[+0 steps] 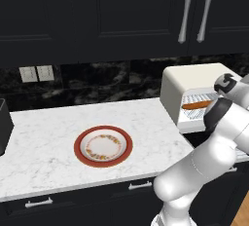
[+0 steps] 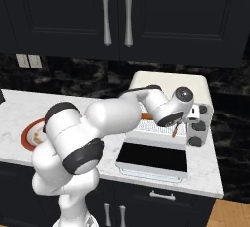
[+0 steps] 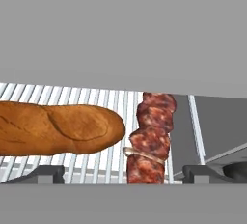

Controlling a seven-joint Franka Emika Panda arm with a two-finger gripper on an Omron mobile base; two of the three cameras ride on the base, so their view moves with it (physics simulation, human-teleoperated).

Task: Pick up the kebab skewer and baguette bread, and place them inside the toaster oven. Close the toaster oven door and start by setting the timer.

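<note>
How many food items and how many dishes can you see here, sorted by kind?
Bread: 1, the baguette bread on the oven rack.
Meat: 1, the kebab skewer beside it.
Dishes: 1, the red-rimmed plate on the counter.
Total: 3.

base views flank, hand view close inside

I see a kitchen with very dark, almost black upper cabinets [image 1: 97,10]. Two of their doors carry long silver handles [image 1: 197,11], which stand side by side. Under them the backsplash [image 1: 97,81] is black stone with pale veins, and two light wall switches [image 1: 37,73] sit on it at the left. The counter [image 1: 44,142] is white marble with grey veins. Below it, the dark drawers [image 2: 161,196] have small silver handles. A bit of wooden floor [image 2: 234,214] shows in the lower right corner. The light is soft and even.
</note>
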